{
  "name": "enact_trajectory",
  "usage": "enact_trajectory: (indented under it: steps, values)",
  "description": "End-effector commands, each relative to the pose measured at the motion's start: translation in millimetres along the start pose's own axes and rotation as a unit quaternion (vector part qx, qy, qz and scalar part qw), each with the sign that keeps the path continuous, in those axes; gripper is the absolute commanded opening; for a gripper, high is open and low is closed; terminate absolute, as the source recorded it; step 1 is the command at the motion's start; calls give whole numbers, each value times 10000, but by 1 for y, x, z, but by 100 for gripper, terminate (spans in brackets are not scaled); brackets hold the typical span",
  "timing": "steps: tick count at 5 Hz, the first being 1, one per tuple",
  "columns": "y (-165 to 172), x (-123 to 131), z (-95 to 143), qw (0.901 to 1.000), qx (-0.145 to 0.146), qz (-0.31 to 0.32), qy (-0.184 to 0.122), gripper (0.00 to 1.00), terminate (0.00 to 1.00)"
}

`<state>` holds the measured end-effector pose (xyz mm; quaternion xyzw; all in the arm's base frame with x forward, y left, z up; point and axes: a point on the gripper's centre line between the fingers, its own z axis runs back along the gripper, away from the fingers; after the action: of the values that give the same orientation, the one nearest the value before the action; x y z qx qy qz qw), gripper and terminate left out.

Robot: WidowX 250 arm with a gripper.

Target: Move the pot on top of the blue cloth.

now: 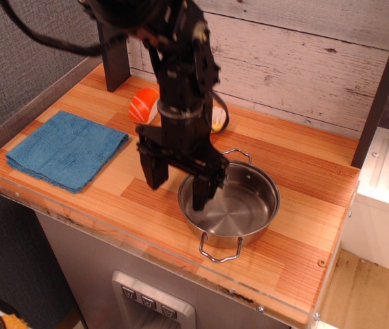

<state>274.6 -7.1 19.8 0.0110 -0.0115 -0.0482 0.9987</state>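
The shiny steel pot (239, 205) with two wire loop handles sits on the wooden counter, right of centre near the front. The blue cloth (66, 149) lies flat at the left end of the counter. My black gripper (178, 187) is open and hangs over the pot's left rim. One finger is inside the pot and the other is outside it on the left. It holds nothing.
An orange and white toy piece (144, 105) lies at the back behind the arm. A yellow brush (218, 122) is mostly hidden behind the arm. A clear plastic lip (146, 250) edges the counter front. A wooden plank wall stands behind.
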Motion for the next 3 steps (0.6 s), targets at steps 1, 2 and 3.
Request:
enact_trajectory:
  steps: [1, 2, 3]
  values:
    - [-9, 4, -10, 9979, 294, -119, -563, 100, 0]
    - [-10, 4, -9, 9972, 274, -156, -676, 0, 0]
    - [-9, 3, -10, 9971, 248, -155, -699, 0, 0]
